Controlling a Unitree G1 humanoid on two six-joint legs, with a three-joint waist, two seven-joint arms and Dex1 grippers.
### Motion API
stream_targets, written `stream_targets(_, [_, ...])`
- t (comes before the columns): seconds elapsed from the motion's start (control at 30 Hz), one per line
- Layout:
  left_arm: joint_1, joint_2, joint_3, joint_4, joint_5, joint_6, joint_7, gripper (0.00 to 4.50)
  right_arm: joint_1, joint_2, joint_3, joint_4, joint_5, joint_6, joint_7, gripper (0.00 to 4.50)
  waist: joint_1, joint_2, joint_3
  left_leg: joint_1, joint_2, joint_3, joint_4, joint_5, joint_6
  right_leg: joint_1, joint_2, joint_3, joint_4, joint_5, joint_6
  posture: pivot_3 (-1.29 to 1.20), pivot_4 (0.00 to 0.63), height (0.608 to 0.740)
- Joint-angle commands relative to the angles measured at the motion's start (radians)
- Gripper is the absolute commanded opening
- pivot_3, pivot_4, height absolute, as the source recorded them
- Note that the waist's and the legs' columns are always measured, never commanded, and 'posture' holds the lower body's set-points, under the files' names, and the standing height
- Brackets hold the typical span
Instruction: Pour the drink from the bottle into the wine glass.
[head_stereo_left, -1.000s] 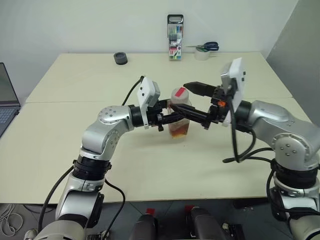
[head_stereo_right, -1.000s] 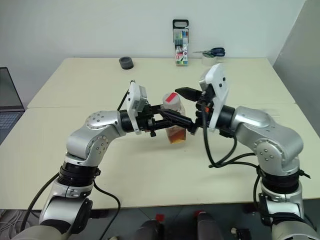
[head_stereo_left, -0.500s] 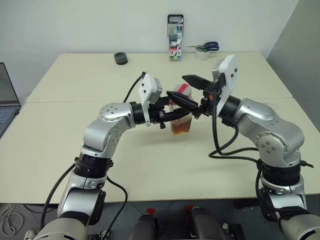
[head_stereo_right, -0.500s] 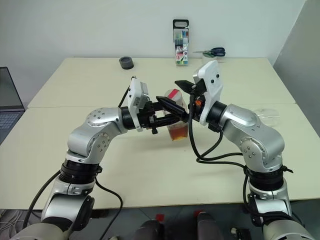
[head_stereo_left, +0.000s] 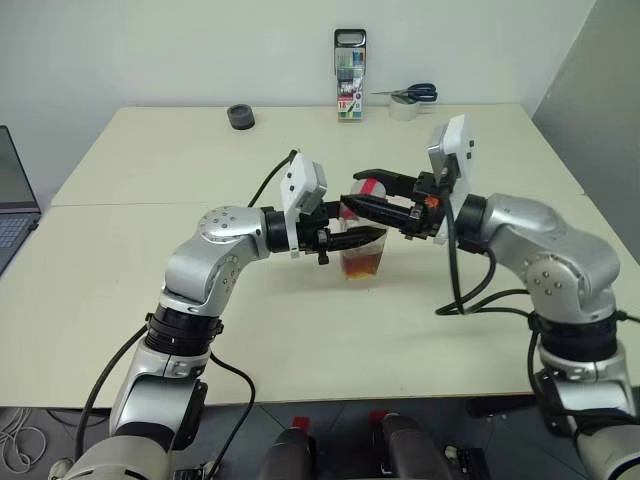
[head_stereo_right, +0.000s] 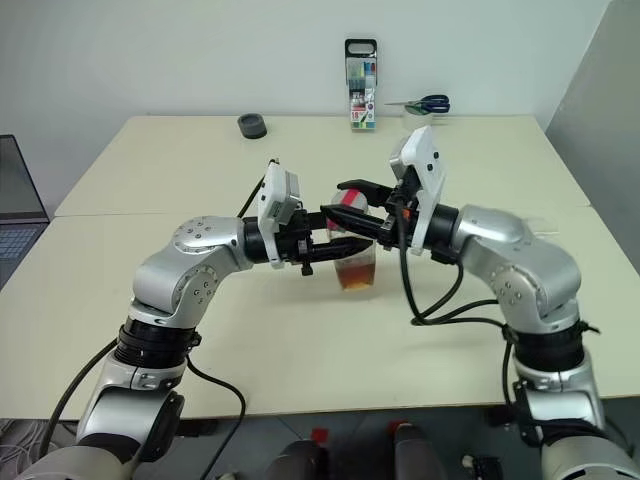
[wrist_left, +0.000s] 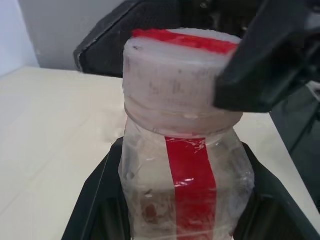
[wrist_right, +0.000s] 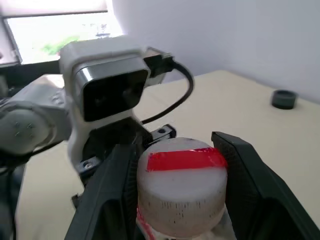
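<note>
The bottle (head_stereo_left: 363, 250) is a small clear plastic one with a red label strip (wrist_left: 192, 190). It is held upright just above mid-table with the reddish-brown drink (head_stereo_left: 364, 264) in its lower part. My left gripper (head_stereo_left: 356, 238) reaches in from the left and is shut on the bottle's body, with its fingers (wrist_left: 95, 200) on either side. My right gripper (head_stereo_left: 354, 188) comes in level from the right. Its fingers (wrist_right: 112, 200) press both sides of the pale cap (wrist_right: 182, 180), which has a red stripe. The wine glass is hidden from view.
A marker pack (head_stereo_left: 350, 75) stands at the table's far edge. Scissors on a tape roll (head_stereo_left: 408, 96) lie to its right. A small black round object (head_stereo_left: 241, 116) is at the far left. A laptop (head_stereo_left: 12, 205) sits off the table's left side.
My right gripper shifted slightly at the bottle's top, and its wide-open fingers closed in on the cap. The left gripper kept holding the bottle still.
</note>
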Motion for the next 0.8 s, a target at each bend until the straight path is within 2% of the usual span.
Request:
stream_targets(0.03, [-0.030, 0.014, -0.005, -0.062, -0.049, -0.003, -0.079, 1.98, -0.125, -0.036, 0.093, 0.172, -0.042, -0.089, 0.290, 1.91, -0.002, 0.000, 0.001, 0.000, 0.000, 0.000, 0.000, 0.000, 0.000, 0.000, 0.000, 0.000, 0.000, 0.000, 0.000, 0.00, 0.150, 0.740])
stream_targets(0.13, [-0.042, 0.018, -0.014, -0.075, -0.062, 0.006, -0.115, 1.98, -0.230, -0.032, 0.151, 0.281, -0.087, -0.140, 0.429, 1.91, -0.008, 0.000, 0.001, 0.001, 0.001, 0.001, 0.000, 0.000, 0.000, 0.000, 0.000, 0.000, 0.000, 0.000, 0.000, 0.00, 0.150, 0.740])
stream_targets(0.27, [-0.048, 0.013, -0.006, -0.069, -0.061, 0.007, -0.118, 1.98, -0.262, -0.013, 0.133, 0.329, -0.103, -0.146, 0.454, 1.91, -0.003, 0.000, 0.001, -0.001, 0.001, -0.001, 0.000, 0.002, -0.003, -0.001, -0.003, 0.000, -0.001, 0.000, 0.000, 0.00, 0.150, 0.740])
stream_targets(0.43, [-0.037, -0.001, 0.018, -0.045, -0.022, -0.017, -0.065, 1.98, -0.155, -0.102, 0.032, 0.201, -0.081, -0.067, 0.373, 3.60, 0.010, 0.000, 0.002, -0.002, 0.000, -0.003, 0.001, 0.002, -0.004, -0.001, -0.005, -0.001, -0.002, 0.000, 0.000, 0.00, 0.150, 0.740])
stream_targets(0.5, [-0.032, -0.014, 0.030, -0.047, -0.028, -0.007, -0.039, 1.98, -0.124, -0.097, -0.024, 0.141, -0.039, -0.004, 0.286, 4.30, 0.010, 0.000, 0.002, -0.003, 0.000, -0.004, 0.001, 0.002, -0.004, 0.000, -0.006, -0.001, -0.003, 0.000, 0.000, 0.00, 0.150, 0.740])
stream_targets(0.53, [-0.031, -0.018, 0.033, -0.048, -0.029, -0.005, -0.029, 1.98, -0.108, -0.096, -0.044, 0.107, -0.025, 0.018, 0.251, 4.49, 0.008, 0.000, 0.002, -0.003, -0.001, -0.003, 0.001, 0.002, -0.004, -0.001, -0.006, 0.000, -0.003, 0.000, 0.000, 0.00, 0.150, 0.740])
stream_targets(0.7, [-0.021, -0.028, 0.045, -0.049, -0.034, 0.004, 0.015, 1.98, 0.002, -0.059, -0.138, -0.098, 0.028, 0.115, 0.035, 4.49, 0.002, 0.000, 0.002, -0.003, 0.001, -0.003, 0.000, 0.002, -0.004, -0.002, -0.006, 0.000, -0.001, 0.000, 0.000, 0.00, 0.150, 0.740])
stream_targets(0.8, [-0.022, -0.026, 0.040, -0.038, -0.027, -0.003, 0.022, 1.98, 0.021, -0.005, -0.141, -0.176, 0.041, 0.153, -0.081, 4.49, 0.000, 0.000, 0.002, -0.002, 0.000, -0.001, 0.000, 0.002, -0.004, -0.002, -0.006, 0.001, 0.001, 0.000, 0.000, 0.00, 0.150, 0.740])
